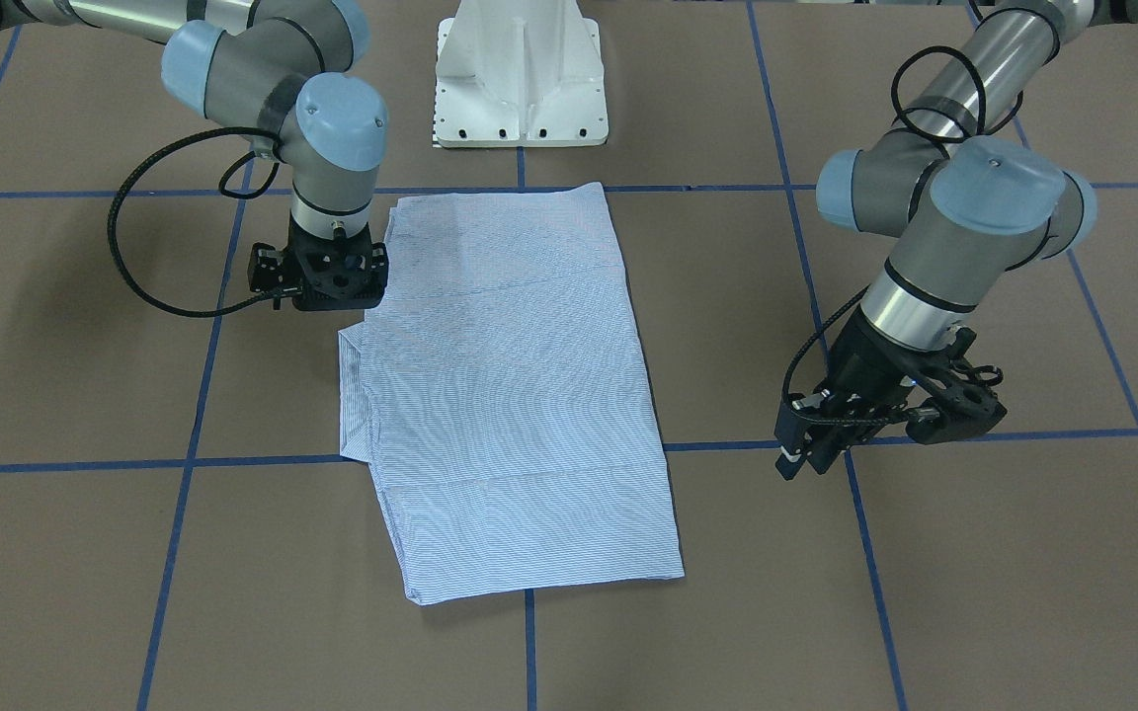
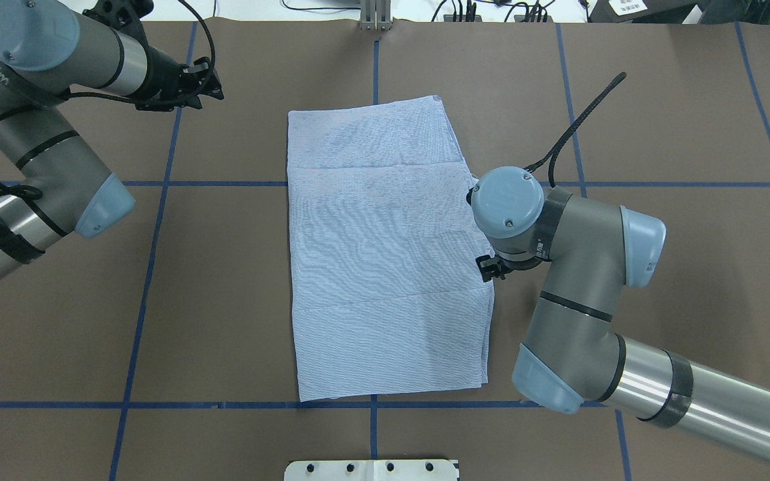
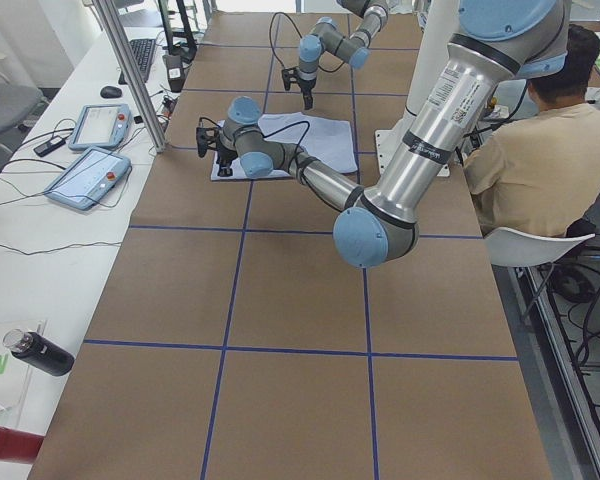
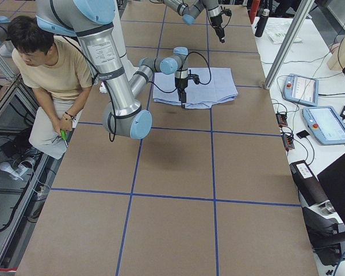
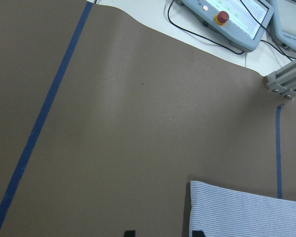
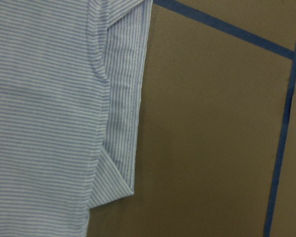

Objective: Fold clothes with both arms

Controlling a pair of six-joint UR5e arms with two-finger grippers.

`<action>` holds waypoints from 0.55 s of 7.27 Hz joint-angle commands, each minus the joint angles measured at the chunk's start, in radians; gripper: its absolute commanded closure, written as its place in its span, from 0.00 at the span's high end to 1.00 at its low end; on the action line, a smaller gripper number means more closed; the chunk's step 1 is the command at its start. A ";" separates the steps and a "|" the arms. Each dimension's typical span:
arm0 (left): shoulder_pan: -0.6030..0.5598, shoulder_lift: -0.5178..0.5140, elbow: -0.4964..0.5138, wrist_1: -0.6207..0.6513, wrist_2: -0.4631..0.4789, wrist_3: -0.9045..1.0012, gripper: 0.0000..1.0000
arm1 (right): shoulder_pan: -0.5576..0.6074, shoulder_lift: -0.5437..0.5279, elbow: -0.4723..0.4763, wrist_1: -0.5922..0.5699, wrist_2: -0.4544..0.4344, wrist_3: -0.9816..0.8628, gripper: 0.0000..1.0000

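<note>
The clothes are one light blue striped shirt (image 1: 510, 395) (image 2: 385, 254), lying flat in a long folded rectangle at the table's middle. My right gripper (image 1: 332, 296) (image 2: 488, 267) points straight down at the shirt's edge on my right. Its fingers are hidden, so I cannot tell its state. The right wrist view shows that edge of the shirt (image 6: 44, 123) with a narrow tucked flap and no fingers. My left gripper (image 1: 806, 449) (image 2: 214, 83) hangs open and empty over bare table, well off the far left corner. The shirt (image 5: 246, 212) corner lies just past one of its tips.
The white pedestal base (image 1: 520, 74) stands behind the shirt. Blue tape lines (image 2: 151, 267) grid the brown table. Teach pendants (image 5: 227, 19) and an aluminium post (image 5: 286, 79) sit past the table's far edge. A person (image 4: 52, 69) sits by the robot's base.
</note>
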 commanded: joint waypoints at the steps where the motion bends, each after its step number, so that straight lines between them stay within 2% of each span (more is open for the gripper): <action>1: -0.001 0.001 -0.017 0.001 0.000 0.000 0.49 | -0.057 -0.006 0.090 0.006 0.000 0.265 1.00; 2: -0.002 0.001 -0.023 0.005 0.000 0.000 0.49 | -0.097 -0.008 0.098 0.019 -0.003 0.442 1.00; 4: 0.003 0.000 -0.022 0.005 0.001 0.000 0.49 | -0.147 -0.038 0.141 0.160 -0.008 0.769 1.00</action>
